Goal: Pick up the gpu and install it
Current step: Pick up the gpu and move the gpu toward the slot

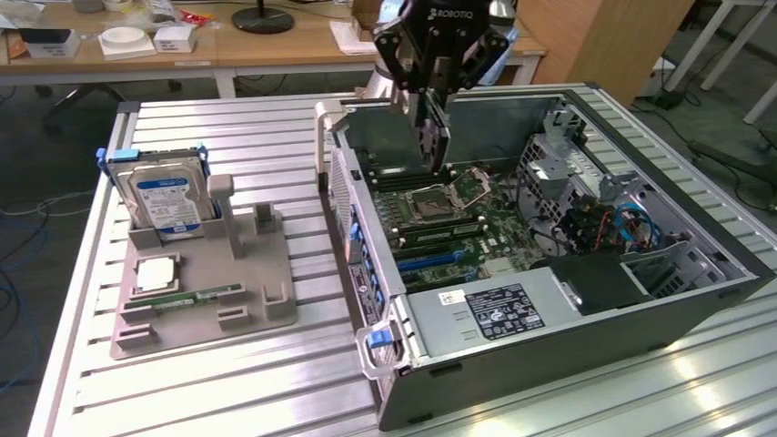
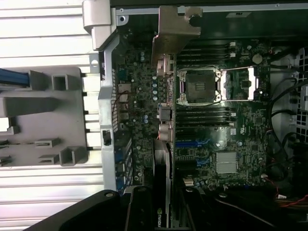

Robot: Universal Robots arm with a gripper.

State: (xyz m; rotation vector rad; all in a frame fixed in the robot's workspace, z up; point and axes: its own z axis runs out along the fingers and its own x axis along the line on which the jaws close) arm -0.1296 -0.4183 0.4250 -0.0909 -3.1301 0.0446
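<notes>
Fingers (image 2: 138, 211) pinching gpu (image 2: 162, 163), thin black card

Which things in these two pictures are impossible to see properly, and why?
Exterior view: the gpu hangs nearly edge-on in the gripper; its faces are hidden.
Wrist view: the gpu covers the motherboard strip behind it.
Exterior view: print on the power supply label is too small.
Exterior view: the gray holder hides the hard drive's lower end.

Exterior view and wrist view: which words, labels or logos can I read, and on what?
"ROBOTIQ": on the body of the gripper.
Blue label on the hard drive: too small to read.
White label on the power supply: blurred, unreadable.
Logo on the gpu: a pale mark, no words.
</notes>
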